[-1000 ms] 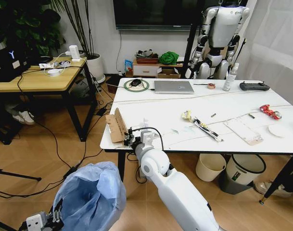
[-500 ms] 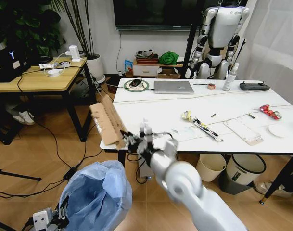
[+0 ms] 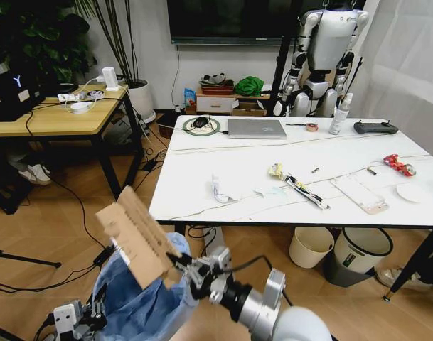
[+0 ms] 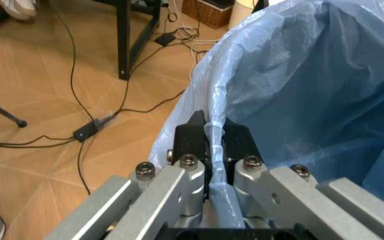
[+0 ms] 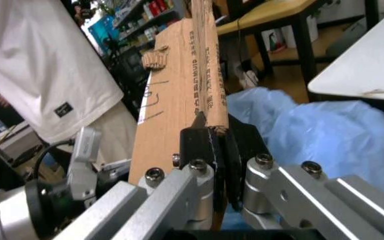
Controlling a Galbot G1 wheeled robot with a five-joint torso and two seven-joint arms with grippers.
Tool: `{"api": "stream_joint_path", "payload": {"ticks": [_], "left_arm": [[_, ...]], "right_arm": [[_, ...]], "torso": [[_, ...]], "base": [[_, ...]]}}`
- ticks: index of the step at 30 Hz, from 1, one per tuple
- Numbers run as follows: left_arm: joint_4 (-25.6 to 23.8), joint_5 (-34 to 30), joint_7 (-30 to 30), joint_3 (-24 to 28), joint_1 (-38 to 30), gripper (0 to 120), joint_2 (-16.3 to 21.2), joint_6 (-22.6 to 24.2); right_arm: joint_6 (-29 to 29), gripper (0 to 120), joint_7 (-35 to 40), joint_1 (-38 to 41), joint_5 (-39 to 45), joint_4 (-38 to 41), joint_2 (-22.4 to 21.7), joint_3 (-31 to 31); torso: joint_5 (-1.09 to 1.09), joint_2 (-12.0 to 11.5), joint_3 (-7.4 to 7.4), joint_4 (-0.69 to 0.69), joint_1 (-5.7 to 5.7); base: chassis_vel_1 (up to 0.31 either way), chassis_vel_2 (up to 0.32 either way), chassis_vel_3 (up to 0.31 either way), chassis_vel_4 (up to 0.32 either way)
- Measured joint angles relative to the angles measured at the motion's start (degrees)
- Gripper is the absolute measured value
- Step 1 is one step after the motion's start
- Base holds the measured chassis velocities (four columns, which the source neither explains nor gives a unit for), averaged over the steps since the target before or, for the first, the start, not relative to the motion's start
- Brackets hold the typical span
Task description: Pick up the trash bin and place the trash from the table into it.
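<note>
The right gripper (image 3: 179, 264) is stretched low off the white marble-look table (image 3: 202, 167), fingers clamped on the torn brown cardboard strip (image 3: 136, 236), now tilted above the light-blue bag-lined trash bin (image 3: 134, 305) instead of beside the table edge. The left gripper (image 4: 210, 139) pinches the bin's bag rim

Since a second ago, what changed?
The right gripper, shut on the cardboard, carried it off the table edge over the bin. The left gripper stays clamped on the bin's bag rim. The other trash stayed put.
</note>
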Motion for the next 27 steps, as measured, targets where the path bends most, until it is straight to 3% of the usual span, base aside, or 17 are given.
{"api": "stream_joint_path", "payload": {"ticks": [13, 16, 18, 24, 27], "left_arm": [[-0.2, -1.0, -0.5, 0.4, -0.6, 0, 0.0, 0.8], [-0.5, -1.2, -0.6, 0.5, -0.6, 0, 0.0, 0.9], [-0.6, -1.2, -0.7, 0.5, -0.6, 0, 0.0, 1.0], [-0.8, -1.3, -0.7, 1.1, -0.2, 0, -0.1, 1.0], [-0.8, -1.3, -0.7, 1.2, -0.3, 0, -0.1, 1.0]], "right_arm": [[1.2, 0, -0.7, -0.2, -2.6, -2.5, 0.8, -3.7], [1.2, 14, -1.0, -0.4, -2.9, -2.9, 1.4, -3.6], [1.2, 15, -1.1, -0.3, -3.0, -3.0, 1.5, -3.6], [1.2, 44, -1.1, -0.4, -3.1, -3.3, 2.5, -1.3], [1.2, 50, -1.1, -0.2, -3.1, -3.3, 3.2, 0.1]], "torso": [[-0.01, 0.0, 0.0, 0.01, 0.01], [-0.01, 0.0, 0.0, 0.0, 0.01], [0.0, 0.0, 0.0, 0.0, 0.01], [-0.01, 0.0, 0.0, 0.0, 0.01], [-0.01, 0.0, 0.0, 0.0, 0.01]], "base": [[0.0, 0.0, 0.0, 0.0], [0.0, 0.0, 0.0, 0.0], [0.0, 0.0, 0.0, 0.0], [0.0, 0.0, 0.0, 0.0], [0.0, 0.0, 0.0, 0.0]]}}
